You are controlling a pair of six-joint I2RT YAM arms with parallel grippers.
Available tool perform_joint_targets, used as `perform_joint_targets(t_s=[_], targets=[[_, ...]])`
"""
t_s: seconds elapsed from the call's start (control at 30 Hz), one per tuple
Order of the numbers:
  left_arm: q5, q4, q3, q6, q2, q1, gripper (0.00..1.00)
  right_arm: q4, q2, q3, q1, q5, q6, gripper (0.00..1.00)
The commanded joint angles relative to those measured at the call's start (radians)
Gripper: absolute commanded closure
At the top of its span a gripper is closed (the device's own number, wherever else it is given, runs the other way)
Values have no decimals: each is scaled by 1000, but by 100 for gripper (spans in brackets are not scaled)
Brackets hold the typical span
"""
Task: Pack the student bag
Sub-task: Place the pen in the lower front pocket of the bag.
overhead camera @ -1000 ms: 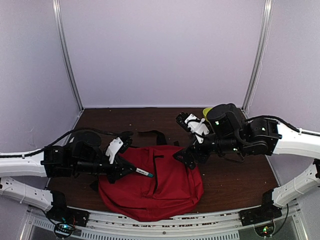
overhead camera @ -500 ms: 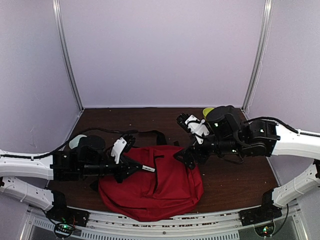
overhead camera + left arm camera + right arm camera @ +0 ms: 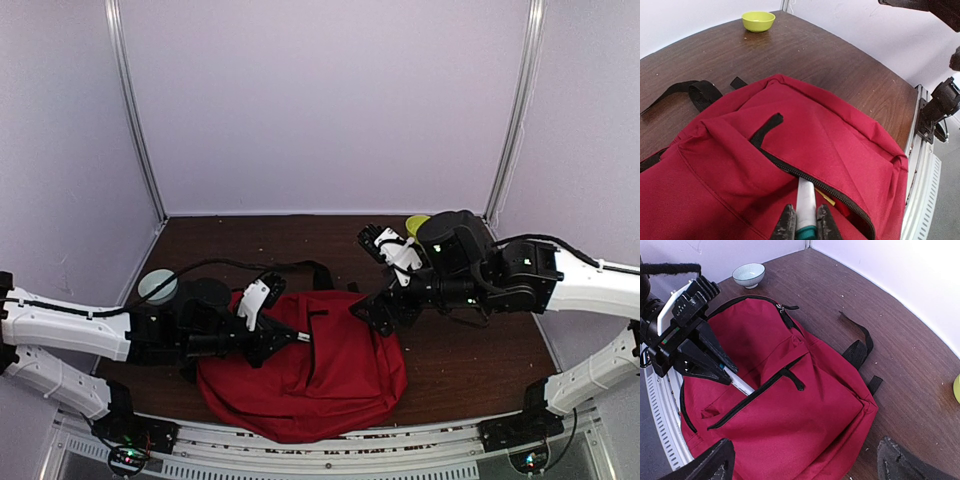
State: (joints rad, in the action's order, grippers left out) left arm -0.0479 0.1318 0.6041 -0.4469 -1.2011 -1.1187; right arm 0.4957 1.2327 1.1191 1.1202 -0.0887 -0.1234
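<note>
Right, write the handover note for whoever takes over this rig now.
Left gripper: shut on a pen, whose tip is at the open zip of the front pocket.
Right gripper: open, holding nothing, above the far right edge of the student bag.
The bag lies flat on the table, front up.
Done: pocket unzipped, pen in hand.
Left: push the pen in, let go, zip the pocket.
</note>
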Motion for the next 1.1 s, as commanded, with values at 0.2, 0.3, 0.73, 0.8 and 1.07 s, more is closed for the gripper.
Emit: perform_joint_targets(t_s=[0.2,0.3,0.73,0.8,1.07], targets=[[32,81,-8,-13,-36,-7,100,-28,-19,-21,-11,-9,-5,0],[37,86,-12,-16,-52,-14,100,-25,-18,-18,-12,-9,-5,0],[7,71,7,-18,-114,-46,100,-23,-25,-15,-13,-4,-5,0],[-7,55,10,-17,-123,-53,100,-22,-25,-15,-14,-4,-8,0],[7,54,4,-15,-134,-64,88,-22,-17,-11,-13,1,-9,0]])
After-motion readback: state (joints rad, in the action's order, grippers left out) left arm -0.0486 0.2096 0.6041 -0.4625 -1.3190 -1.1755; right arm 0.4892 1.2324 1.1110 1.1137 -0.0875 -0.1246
